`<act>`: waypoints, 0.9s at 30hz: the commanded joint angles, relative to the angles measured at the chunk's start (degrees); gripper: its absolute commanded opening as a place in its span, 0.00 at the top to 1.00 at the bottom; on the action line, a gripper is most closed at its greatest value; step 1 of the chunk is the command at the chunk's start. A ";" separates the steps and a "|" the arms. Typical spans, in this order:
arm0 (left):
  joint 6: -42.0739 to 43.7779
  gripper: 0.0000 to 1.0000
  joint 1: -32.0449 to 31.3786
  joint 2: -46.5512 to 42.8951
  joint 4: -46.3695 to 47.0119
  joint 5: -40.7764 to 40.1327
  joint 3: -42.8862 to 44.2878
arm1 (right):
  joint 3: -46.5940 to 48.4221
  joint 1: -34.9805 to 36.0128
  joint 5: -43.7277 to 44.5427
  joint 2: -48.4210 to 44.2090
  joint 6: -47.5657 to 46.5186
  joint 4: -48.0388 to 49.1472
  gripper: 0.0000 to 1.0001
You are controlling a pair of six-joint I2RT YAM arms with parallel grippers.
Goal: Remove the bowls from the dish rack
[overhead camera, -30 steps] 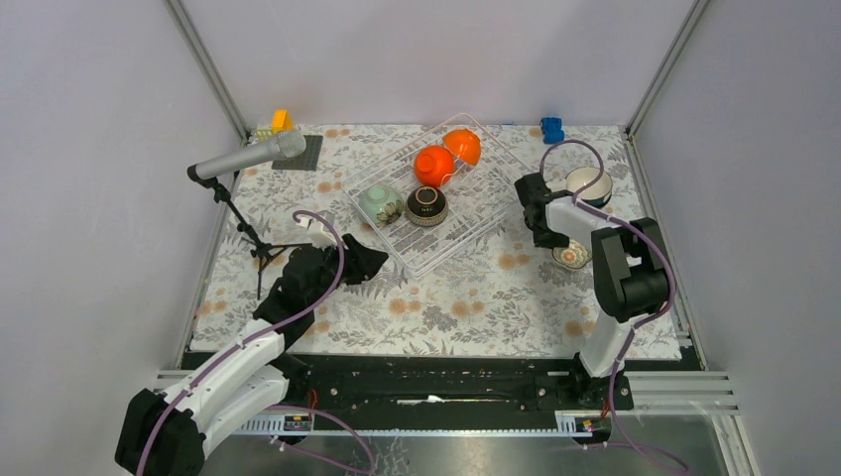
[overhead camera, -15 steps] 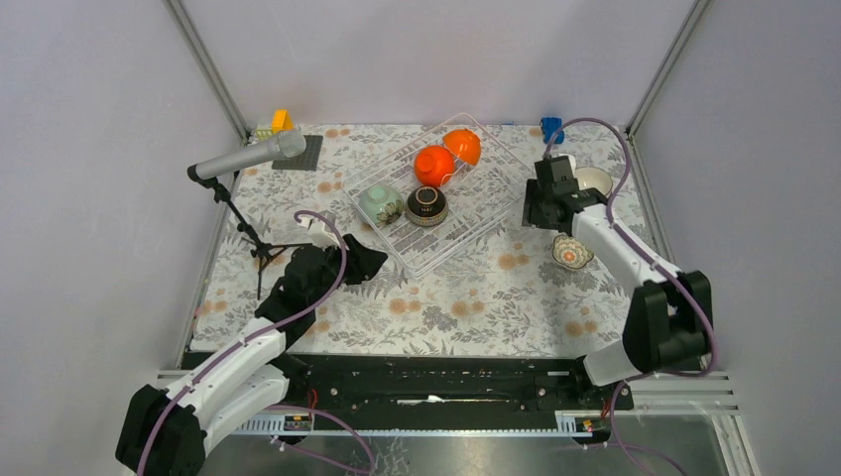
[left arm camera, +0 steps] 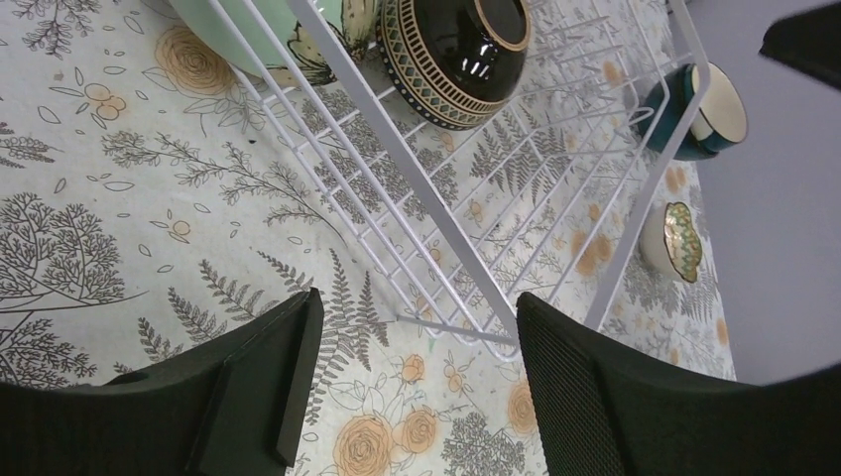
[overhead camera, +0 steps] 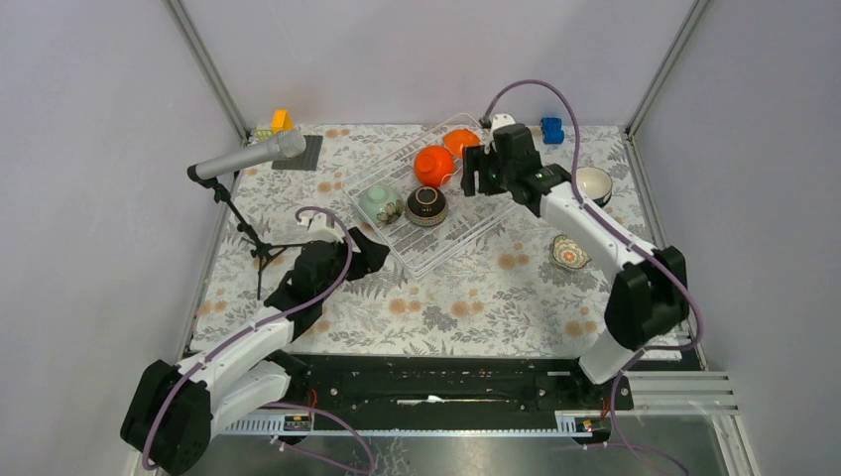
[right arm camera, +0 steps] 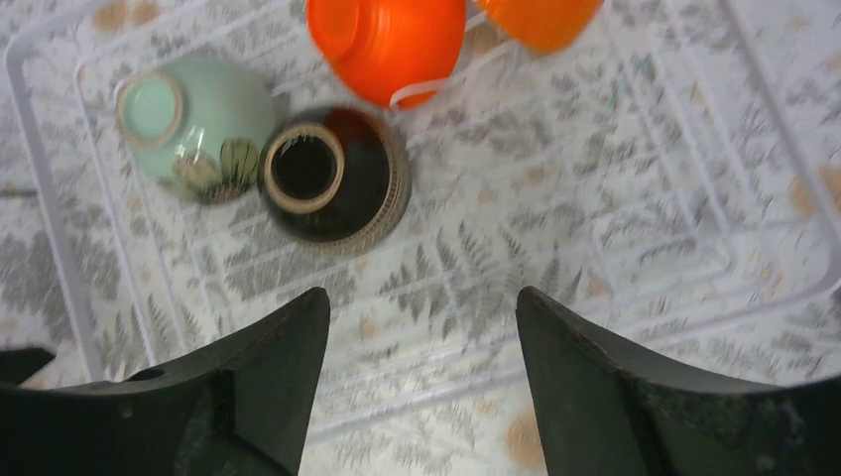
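The wire dish rack [overhead camera: 466, 223] lies at the table's back middle. In it are two orange bowls [overhead camera: 433, 165] [overhead camera: 462, 145], a pale green bowl [overhead camera: 380, 204] and a dark brown patterned bowl [overhead camera: 426, 205]. My right gripper [overhead camera: 474, 171] is open and empty, above the rack's right part beside the orange bowls. Its wrist view shows the green bowl [right arm camera: 193, 124], brown bowl [right arm camera: 332, 174] and orange bowl [right arm camera: 387, 45]. My left gripper [overhead camera: 369, 260] is open and empty, low by the rack's near left corner [left arm camera: 466, 332]. A teal bowl [overhead camera: 593, 183] and a white patterned bowl [overhead camera: 570, 252] sit on the table at right.
A microphone on a tripod [overhead camera: 248, 159] stands at the left. A dark mat with yellow blocks [overhead camera: 283, 124] is at the back left, a blue block [overhead camera: 551, 129] at the back right. Frame posts rise at both back corners.
My right arm has swung left from beside the teal bowl to above the rack near the orange bowls. The left gripper has stayed about where it was.
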 commanded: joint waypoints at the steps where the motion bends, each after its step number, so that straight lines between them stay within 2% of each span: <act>1: 0.59 0.23 -0.34 2.83 3.15 -3.09 4.15 | 8.89 -0.15 6.57 6.73 -5.33 4.79 0.20; 4: 0.58 0.23 -0.42 5.37 3.38 -3.50 5.51 | 13.65 -0.19 9.88 11.80 -9.47 5.80 0.14; 6: 0.34 0.23 -0.42 6.83 3.46 -3.94 6.33 | 14.08 -0.16 8.79 14.17 -16.21 8.72 0.11; 8: 0.31 0.23 -0.42 8.02 3.64 -4.14 7.10 | 14.86 -0.19 10.75 16.97 -20.84 10.85 0.01; 13: 1.17 0.23 -0.43 10.01 5.61 -3.58 7.68 | 24.32 -1.27 9.36 24.71 -26.92 6.95 0.00; 17: 1.69 0.24 -0.51 10.81 6.80 -2.92 7.68 | 27.23 -1.58 9.90 28.77 -31.73 8.07 0.00; 27: 1.37 0.24 -0.51 9.90 6.55 -5.04 7.33 | 33.85 -2.03 9.00 34.79 -36.04 8.20 0.00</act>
